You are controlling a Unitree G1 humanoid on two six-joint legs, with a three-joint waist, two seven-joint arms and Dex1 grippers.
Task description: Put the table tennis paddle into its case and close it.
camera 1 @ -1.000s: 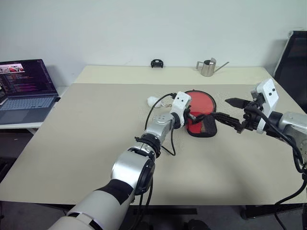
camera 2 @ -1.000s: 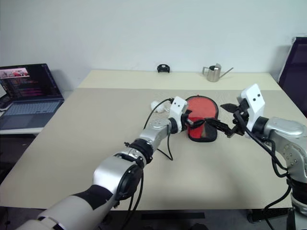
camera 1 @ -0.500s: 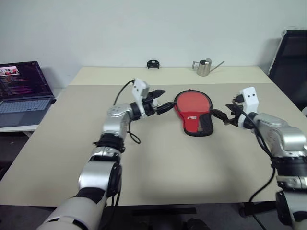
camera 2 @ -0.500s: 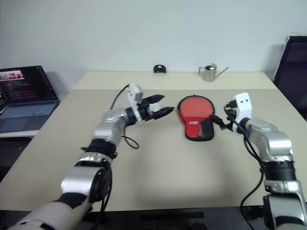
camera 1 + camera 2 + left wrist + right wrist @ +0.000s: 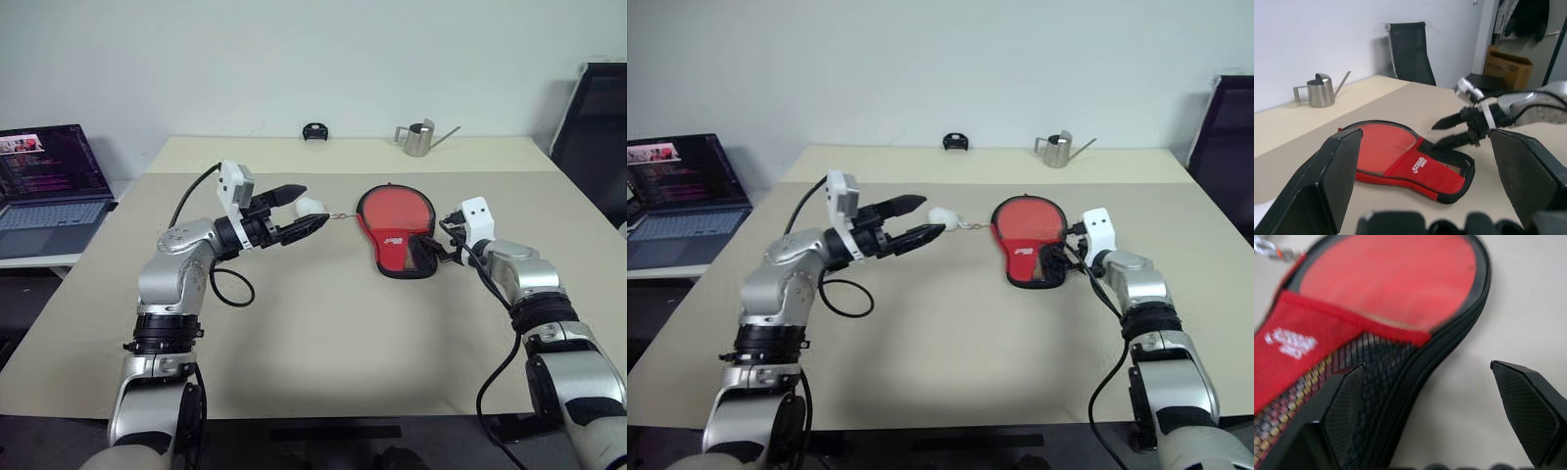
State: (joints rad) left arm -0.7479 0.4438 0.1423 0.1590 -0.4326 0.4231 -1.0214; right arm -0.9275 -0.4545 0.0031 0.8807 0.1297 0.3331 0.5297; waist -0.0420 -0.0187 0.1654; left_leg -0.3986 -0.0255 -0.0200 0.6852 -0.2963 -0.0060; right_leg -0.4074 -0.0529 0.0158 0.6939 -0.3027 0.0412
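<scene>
At table [image 5: 323, 323] centre, the paddle [image 5: 396, 209] is seen lying inside the unzipped case [image 5: 397, 253]. Left hand [image 5: 297, 211], spread empty, is at nine o'clock; right hand [image 5: 1440, 416], spread empty, at three o'clock. Risk: fabric dragged, zipper jammed.

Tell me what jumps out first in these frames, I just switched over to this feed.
The red case lies mid-table with the table tennis paddle already inside, its face showing through the open mouth. The right gripper sits open at the case's handle end. The left gripper hovers open over the table, off to the case's left by the white pom-pom pull.
</scene>
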